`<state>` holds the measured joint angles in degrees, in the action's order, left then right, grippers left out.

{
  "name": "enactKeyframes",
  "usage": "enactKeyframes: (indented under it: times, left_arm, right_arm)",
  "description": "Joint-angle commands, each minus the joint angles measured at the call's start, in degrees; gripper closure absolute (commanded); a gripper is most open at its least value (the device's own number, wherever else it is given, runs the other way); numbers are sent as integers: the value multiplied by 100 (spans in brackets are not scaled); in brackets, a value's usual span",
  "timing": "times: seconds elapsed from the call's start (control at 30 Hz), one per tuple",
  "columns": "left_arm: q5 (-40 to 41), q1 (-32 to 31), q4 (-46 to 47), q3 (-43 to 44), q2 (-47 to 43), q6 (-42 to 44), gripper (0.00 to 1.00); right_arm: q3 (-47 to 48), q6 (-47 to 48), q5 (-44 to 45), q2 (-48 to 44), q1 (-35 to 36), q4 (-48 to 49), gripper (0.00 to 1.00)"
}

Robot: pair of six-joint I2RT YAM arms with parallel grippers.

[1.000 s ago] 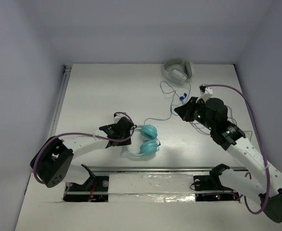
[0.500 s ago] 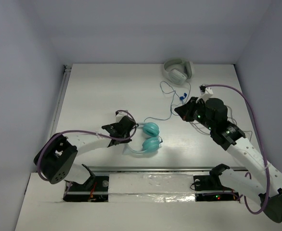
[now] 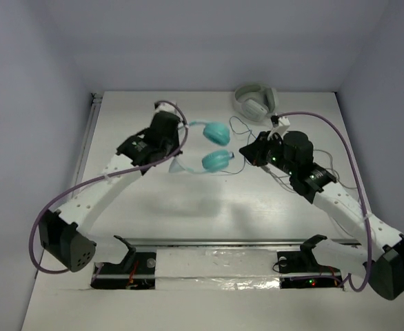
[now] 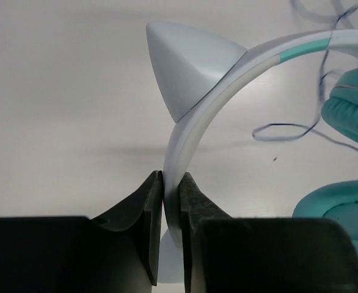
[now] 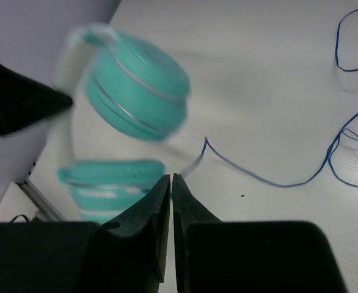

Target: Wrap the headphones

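Clamping the pale headband (image 4: 194,119), the left tool (image 4: 171,178) holds the headphones (image 3: 214,160) raised clear of the counter (image 3: 188,221), teal cups toward the right arm. Right tool (image 5: 171,178): fingers pressed together, empty, near the cups. Larger grey headphones (image 3: 254,102) lie at the counter's far edge.

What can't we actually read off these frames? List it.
- The right tool: jaws nearly together, but the right wrist view blurs the thin blue cable at the tips, so the cable's course there is unclear.
- The small teal-cupped, pale-banded headphones: motion-blurred in the right wrist view, and the cups are cut by the left wrist view's right edge.
- Cable's plug end: too thin in the top view, tangled near the larger grey-white headphones.
- The left tool: its fingers hide the clamped stretch of band.
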<state>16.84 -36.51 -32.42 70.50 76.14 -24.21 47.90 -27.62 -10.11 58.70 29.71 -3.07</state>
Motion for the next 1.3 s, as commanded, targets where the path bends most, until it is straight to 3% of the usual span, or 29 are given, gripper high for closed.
enactKeyframes:
  times: [0.0,0.13,0.23,0.27,0.37,0.47,0.57,0.73,0.83,0.93,0.97,1.07,1.23,1.27]
  left_arm:
    - [-337,477,-264,1007,-477,696,100]
    - [-1033,1023,-247,1527,-521,979,100]
    - [-1244,1155,-317,2158,-469,1128,100]
    - [-1314,1207,-334,2274,-451,1155,100]
    - [-1473,1208,-405,2686,-372,1251,100]
    - [-1535,1261,-440,2968,-293,1313,100]
    - [-1710,1339,-326,3154,-266,1270,100]
    - [-2237,1472,8,3338,-170,1120,100]
    - [-2387,1524,122,3496,-108,1041,100]
    - [-2431,1586,158,3734,-47,997,100]
    - [-2422,1638,175,3847,-12,997,100]
    - [-2510,1691,193,4094,146,971,100]
    - [-2799,1753,447,4209,270,839,100]
    - [-2870,1753,482,4244,331,769,100]
  right_arm:
    - [483,817,-159,396,43,772,87]
    - [685,1319,10,476,-35,1088,84]
    - [800,1425,-797,563,-518,1379,78]
    - [904,1521,-1008,651,-580,1519,54]
    - [1247,1846,-1624,1283,-581,1126,26]
    - [1380,1926,-2126,1758,-581,1220,14]
    - [1284,2041,-2557,1926,-581,1264,10]
    - [853,1953,-2619,1909,-581,1669,11]
    - [774,1848,-2321,1979,-581,1818,19]
    - [703,1698,-1882,1857,-686,2047,39]
    - [677,1681,-1707,1778,-686,2082,57]
    - [484,1619,-1275,1426,-686,2100,96]
    - [88,1584,-985,899,-686,2215,96]
    - [123,1610,-1071,881,-686,2084,78]
